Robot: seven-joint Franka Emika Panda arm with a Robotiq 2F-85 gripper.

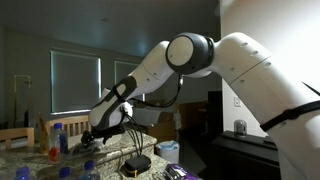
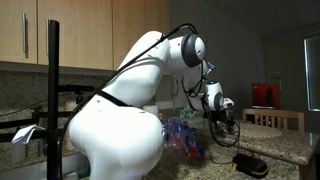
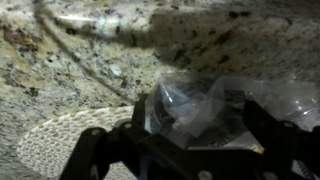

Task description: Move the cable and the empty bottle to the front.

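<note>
End effector [image 3: 185, 135] sits low over the granite bench [image 3: 60, 85], fingers spread wide. In the wrist view a crumpled clear plastic bottle [image 3: 205, 100] lies on its side between the two fingers. We cannot tell whether either finger touches it. The cable [image 3: 100, 25], dark and thin, runs across the bench beyond the bottle, apart from the fingers.

Edges and room: a pale woven mat [image 3: 45, 150] lies just beside one finger, its rim near the bottle. Bare granite shows between the mat and the cable. In an exterior view the end effector [image 2: 222, 118] hangs over the middle of the bench [image 2: 295, 150], with open granite on its far side.

Counts:
- One bottle between the fingers.
- One cable in the wrist view.
- One mat.
- Four blue-capped bottles [image 1: 58, 137] that we can make out, standing beside and below the end effector [image 1: 100, 130].
- One black puck [image 1: 137, 163] on the bench, near the end effector, on the side away from those bottles.

Around: a dark lead [image 2: 228, 138] loops just under the end effector toward the puck [image 2: 250, 165]. We cannot tell whether it is the same cable. A can [image 1: 240, 127] stands well apart on a dark cabinet.
</note>
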